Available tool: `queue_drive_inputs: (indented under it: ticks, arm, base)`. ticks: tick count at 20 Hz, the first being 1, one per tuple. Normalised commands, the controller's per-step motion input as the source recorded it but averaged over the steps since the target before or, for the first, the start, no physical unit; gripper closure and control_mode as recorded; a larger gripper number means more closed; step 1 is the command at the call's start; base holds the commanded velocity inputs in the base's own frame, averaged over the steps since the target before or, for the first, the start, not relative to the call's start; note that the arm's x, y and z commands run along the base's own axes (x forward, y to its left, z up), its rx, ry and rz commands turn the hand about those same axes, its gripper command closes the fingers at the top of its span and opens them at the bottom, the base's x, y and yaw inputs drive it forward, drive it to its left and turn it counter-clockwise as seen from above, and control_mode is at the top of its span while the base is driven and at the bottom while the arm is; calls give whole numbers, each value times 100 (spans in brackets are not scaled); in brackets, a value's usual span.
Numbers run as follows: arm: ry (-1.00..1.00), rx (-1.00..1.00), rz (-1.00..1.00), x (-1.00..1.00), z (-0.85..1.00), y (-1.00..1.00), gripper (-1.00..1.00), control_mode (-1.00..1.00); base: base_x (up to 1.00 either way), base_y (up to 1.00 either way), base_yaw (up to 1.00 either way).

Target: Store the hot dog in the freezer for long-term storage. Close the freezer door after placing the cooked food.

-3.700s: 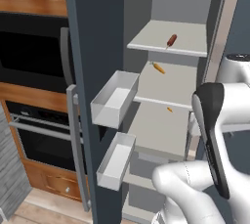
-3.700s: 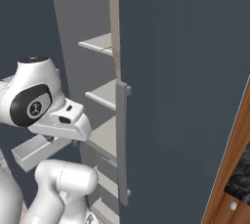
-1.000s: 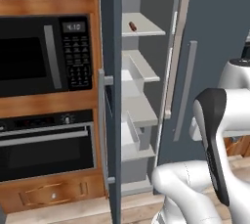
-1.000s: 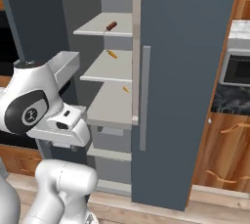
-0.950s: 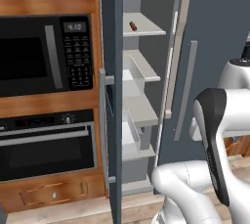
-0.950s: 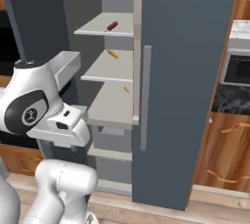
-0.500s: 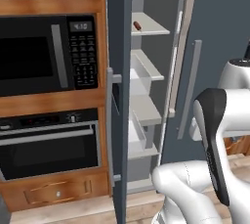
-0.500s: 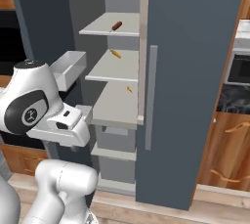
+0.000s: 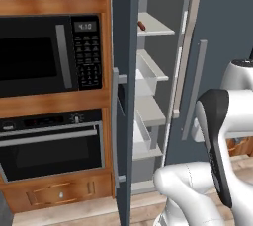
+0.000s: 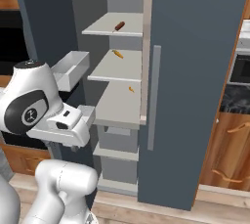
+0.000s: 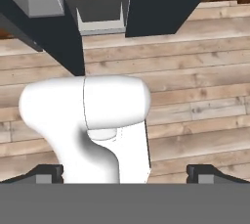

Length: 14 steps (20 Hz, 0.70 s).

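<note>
Microwave [image 9: 47,55]: black, built in at upper left of the left base view; not part of the task.
Freezer door [image 9: 124,96]: stood open, seen nearly edge-on at centre of the left base view, bar handle [image 9: 116,126] facing left toward the microwave and oven.
Freezer [image 10: 119,78]: compartment open at centre of the right base view, pale shelves exposed.
Hot dog [image 10: 119,26]: lay on the top shelf, upper centre of the right base view; already stored, by my judgement.
Orange bits [image 10: 117,54]: on the lower shelves, apart from the hot dog.
Gripper [image 11: 125,174]: fingers spread wide, holding nothing, pointed down at the plank floor [image 11: 195,96].
Risk, door: remained unclosed; a push landing on the door's edge could slip off it.
Risk, arm: the folded arm stood near the door's swing path and could block it.
</note>
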Motion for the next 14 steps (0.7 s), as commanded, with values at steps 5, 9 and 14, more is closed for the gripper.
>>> queue_drive_inputs:
  ticks: [5,9,14]
  arm:
    - [8,-3,2,0,0,22,-100,-100]
    - [9,-16,2,4,14,62,-100,-100]
    - [-20,-32,-11,24,29,82,-100,-100]
  base:
    - [0,0,0]
    - [0,0,0]
    - [0,0,0]
